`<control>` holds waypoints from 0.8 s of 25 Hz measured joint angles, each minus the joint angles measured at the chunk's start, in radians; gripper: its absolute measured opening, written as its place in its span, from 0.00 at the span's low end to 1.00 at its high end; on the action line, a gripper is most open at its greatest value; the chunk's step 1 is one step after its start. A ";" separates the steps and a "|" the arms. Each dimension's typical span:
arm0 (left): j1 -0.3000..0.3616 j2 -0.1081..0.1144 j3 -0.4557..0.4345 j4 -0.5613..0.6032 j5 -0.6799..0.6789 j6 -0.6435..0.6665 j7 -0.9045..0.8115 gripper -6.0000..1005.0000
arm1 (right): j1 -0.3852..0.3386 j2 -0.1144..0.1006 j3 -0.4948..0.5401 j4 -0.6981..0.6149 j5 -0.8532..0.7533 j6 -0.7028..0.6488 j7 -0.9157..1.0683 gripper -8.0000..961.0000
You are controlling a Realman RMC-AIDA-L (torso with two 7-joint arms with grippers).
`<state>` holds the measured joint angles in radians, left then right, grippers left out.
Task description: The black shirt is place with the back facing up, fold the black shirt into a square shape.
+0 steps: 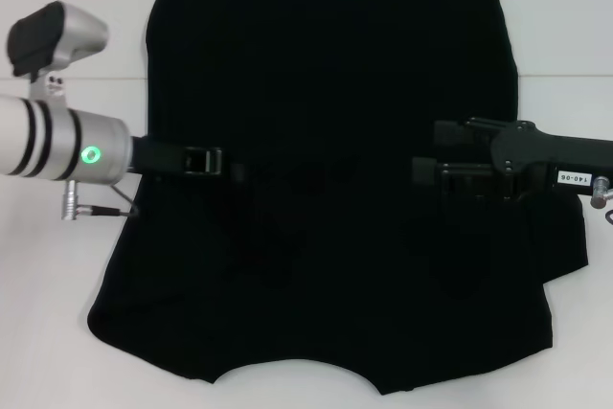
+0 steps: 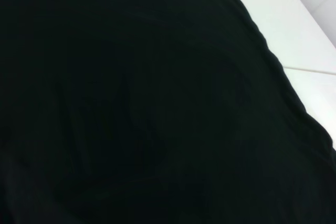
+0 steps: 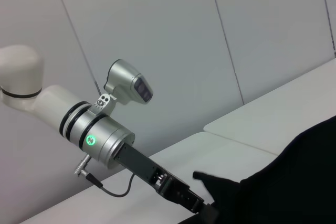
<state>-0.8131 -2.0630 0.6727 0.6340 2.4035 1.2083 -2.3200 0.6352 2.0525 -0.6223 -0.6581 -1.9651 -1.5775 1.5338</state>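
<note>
The black shirt (image 1: 326, 64) lies spread over most of the white table, its straight edge at the far side and a curved edge toward me. My left gripper (image 1: 235, 168) reaches in from the left, low over the shirt's middle. My right gripper (image 1: 421, 171) reaches in from the right higher up, facing it. Both are black against the black cloth. The left wrist view is almost filled by the shirt (image 2: 136, 108). In the right wrist view the left gripper (image 3: 202, 208) meets a raised edge of the shirt (image 3: 294, 182).
The white table (image 1: 57, 284) shows bare on both sides of the shirt. A sleeve part (image 1: 570, 246) sticks out at the right, under the right arm. Pale wall panels (image 3: 210, 35) stand behind the table.
</note>
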 joint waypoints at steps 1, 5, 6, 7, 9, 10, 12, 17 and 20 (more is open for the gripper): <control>-0.003 -0.001 0.006 0.000 0.000 -0.001 -0.001 0.05 | 0.000 0.000 0.000 0.000 0.000 0.000 0.000 0.95; -0.026 -0.016 0.062 -0.002 0.003 -0.006 -0.006 0.07 | 0.001 0.000 -0.001 0.000 0.000 0.001 -0.001 0.95; -0.029 -0.019 0.076 -0.002 0.004 -0.007 -0.006 0.07 | 0.003 0.000 -0.001 0.000 0.000 0.001 -0.001 0.95; -0.034 -0.025 0.109 -0.002 0.005 -0.010 -0.006 0.07 | 0.004 0.000 -0.001 0.000 0.000 0.001 -0.001 0.95; -0.039 -0.033 0.163 -0.002 0.005 -0.016 -0.005 0.08 | 0.005 0.000 -0.001 0.000 0.000 0.001 -0.001 0.95; -0.042 -0.036 0.185 -0.002 0.005 -0.019 -0.005 0.08 | 0.005 0.000 -0.001 0.000 0.000 0.001 -0.001 0.95; -0.048 -0.042 0.226 -0.002 0.006 -0.019 -0.005 0.09 | 0.006 0.000 -0.001 0.000 0.000 0.001 -0.001 0.95; -0.042 -0.053 0.256 0.036 -0.001 -0.010 0.013 0.11 | 0.004 0.000 -0.001 0.000 0.000 0.001 -0.001 0.95; -0.039 -0.060 0.252 0.065 -0.008 0.012 0.028 0.12 | 0.001 -0.001 0.000 0.003 0.000 0.001 -0.001 0.95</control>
<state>-0.8526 -2.1230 0.9251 0.6993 2.3956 1.2204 -2.2918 0.6365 2.0519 -0.6221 -0.6547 -1.9650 -1.5765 1.5324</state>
